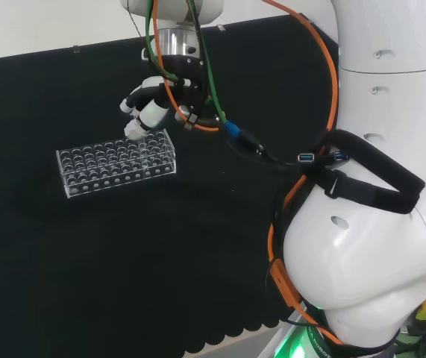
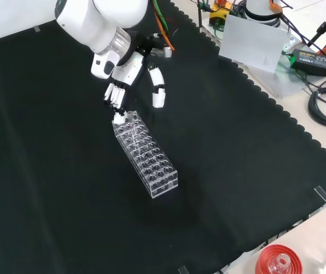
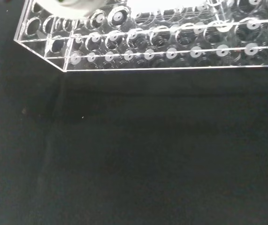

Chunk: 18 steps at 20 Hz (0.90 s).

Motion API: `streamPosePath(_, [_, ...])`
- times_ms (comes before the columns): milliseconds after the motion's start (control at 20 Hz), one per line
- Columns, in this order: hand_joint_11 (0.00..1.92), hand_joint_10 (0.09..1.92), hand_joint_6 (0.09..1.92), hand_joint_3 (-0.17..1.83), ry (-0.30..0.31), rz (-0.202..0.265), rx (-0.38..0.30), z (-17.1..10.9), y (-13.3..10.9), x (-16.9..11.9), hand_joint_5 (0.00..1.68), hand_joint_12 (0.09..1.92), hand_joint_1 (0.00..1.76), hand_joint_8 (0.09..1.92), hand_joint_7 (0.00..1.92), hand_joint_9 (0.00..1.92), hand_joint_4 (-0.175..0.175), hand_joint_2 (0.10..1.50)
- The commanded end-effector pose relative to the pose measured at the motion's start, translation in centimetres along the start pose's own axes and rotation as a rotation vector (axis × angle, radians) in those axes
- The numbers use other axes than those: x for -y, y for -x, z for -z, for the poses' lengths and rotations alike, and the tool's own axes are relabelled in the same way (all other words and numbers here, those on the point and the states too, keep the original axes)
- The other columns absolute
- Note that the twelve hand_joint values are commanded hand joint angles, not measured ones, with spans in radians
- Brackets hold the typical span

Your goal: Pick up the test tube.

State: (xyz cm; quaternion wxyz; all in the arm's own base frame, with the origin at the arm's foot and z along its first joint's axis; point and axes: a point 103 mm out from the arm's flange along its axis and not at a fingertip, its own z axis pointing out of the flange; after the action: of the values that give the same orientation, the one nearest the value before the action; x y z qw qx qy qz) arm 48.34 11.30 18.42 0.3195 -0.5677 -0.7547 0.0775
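**Robot hand poised over the end of a clear test tube rack**

The robot hand (image 2: pixel 129 77), black and white, hangs over one end of a clear plastic rack (image 2: pixel 147 155), its fingers (image 2: pixel 116 97) pointing down and loosely spread, the thumb (image 2: pixel 157 91) set apart, holding nothing. The fingertips are just above or touching the rack's end nearest the surface's far edge in the front view. A thin clear test tube (image 2: pixel 129 131) appears to lean in the holes there, though it is hard to tell. Such a tube is probably light, stiff, smooth, slippery and fragile; it is best pinched near its top. The rack is a long box with rows of round holes, on matt black cloth. A red ribbed ring (image 2: pixel 280 261) lies at the surface's near edge.
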Motion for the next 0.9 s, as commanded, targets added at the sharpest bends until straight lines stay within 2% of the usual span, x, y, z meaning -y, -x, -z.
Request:
streamPosePath(50, [0.09, 0.92, 0.09, 0.47, -0.001, -0.020, 0.013, -0.9, -0.2, -1.9, 0.32, 1.55, 0.88, 0.82, 0.34, 0.36, -0.051, 0.69])
streamPosePath(300, [0.16, 0.89, 0.09, 0.53, 0.002, -0.056, 0.039, -0.8, 0.8, -2.6, 0.38, 1.52, 0.96, 0.80, 0.43, 0.43, -0.058, 0.65])
streamPosePath(900, [0.21, 0.87, 0.10, 0.58, 0.039, -0.085, 0.061, 1.0, 2.4, -1.9, 0.41, 1.51, 0.99, 0.80, 0.49, 0.48, -0.061, 0.63])
